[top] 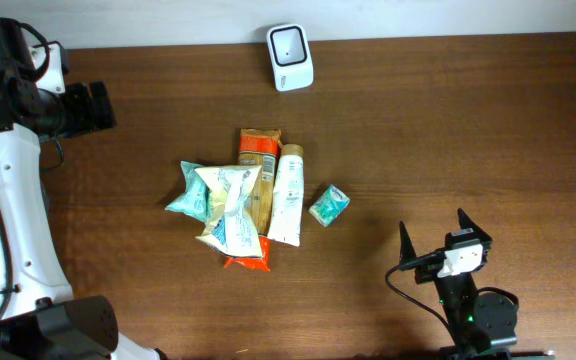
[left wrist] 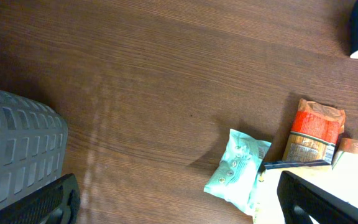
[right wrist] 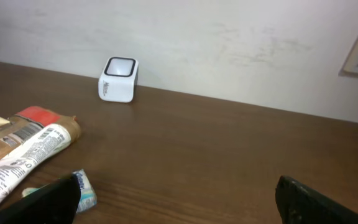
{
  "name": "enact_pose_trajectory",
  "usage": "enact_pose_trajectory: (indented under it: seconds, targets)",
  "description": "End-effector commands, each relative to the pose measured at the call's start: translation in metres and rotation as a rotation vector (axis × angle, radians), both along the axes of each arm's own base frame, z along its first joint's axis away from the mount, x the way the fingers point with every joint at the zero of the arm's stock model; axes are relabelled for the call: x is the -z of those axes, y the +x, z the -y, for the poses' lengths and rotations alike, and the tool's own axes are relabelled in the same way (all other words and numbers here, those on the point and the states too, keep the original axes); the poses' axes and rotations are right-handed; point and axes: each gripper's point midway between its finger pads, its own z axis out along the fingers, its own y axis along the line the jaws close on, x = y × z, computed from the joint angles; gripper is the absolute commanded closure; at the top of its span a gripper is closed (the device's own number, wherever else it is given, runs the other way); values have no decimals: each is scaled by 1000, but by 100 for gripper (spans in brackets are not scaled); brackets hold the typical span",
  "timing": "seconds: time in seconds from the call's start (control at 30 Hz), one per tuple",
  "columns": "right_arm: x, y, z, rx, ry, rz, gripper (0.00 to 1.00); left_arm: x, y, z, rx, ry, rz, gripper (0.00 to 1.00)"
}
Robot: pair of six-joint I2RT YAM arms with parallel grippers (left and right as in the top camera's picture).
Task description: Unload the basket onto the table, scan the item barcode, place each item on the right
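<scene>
Ahead-left of the right gripper [top: 434,228] lies the teal pack [top: 329,204], well nearer it than the left gripper [left wrist: 178,193]; both gape wide, holding nothing.

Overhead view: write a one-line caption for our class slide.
A pile of packaged items mid-table, white barcode scanner at the far edge, left gripper and right gripper open, holding nothing.

Counter [top: 448,130]: dark brown wood grain.
White barcode scanner [top: 290,57]: 12 o'clock, near the far edge.
Centre cluster: teal pouch [top: 186,192] at 9 o'clock, orange packet [top: 259,148] at 12, white tube [top: 288,195] at 3.
Small teal packet [top: 329,205]: just beside the tube, not touching it.
</scene>
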Motion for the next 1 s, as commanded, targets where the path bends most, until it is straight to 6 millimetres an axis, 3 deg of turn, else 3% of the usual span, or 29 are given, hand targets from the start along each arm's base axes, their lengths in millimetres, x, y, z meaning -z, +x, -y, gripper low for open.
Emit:
enact_pose_trajectory:
  seconds: [0.0,0.07,0.13,0.2,0.33,0.47,0.57,0.67,0.73,0.8,0.83,0.93,0.97]
  targets:
    - [-4,1,3,16,9,23,1,-2,-1,-2,2,11,2,1]
    - [-5,1,2,11,10,27,1,-2,-1,-2,2,11,2,1]
    - [-7,-4,-19,-113,33,28,1,-2,-1,-2,1,11,2,1]
    - [-22,-9,-29,-175,138,27,1,-2,-1,-2,1,11,2,1]
    - [-54,-13,-38,-228,150,-10,1,-2,-1,-2,2,11,2,1]
    - [-81,3,-57,-318,174,-261,1,-2,-1,-2,1,11,2,1]
    - [-85,25,-73,-386,215,-480,1,-2,-1,-2,2,11,2,1]
    - [-95,36,-111,-633,315,-618,1,-2,-1,-2,1,11,2,1]
    - [-93,35,-134,-807,455,-720,2,-2,-1,-2,2,11,2,1]
    - [-72,42,-143,-870,531,-819,2,-2,-1,-2,1,10,2,1]
    - [-61,47,-142,-848,540,-850,1,-2,-1,-2,1,11,2,1]
    - [3,67,-135,-602,623,-1090,5,-2,-1,-2,1,10,2,1]
    - [26,72,-132,-477,632,-1164,12,-2,-1,-2,2,11,2,1]
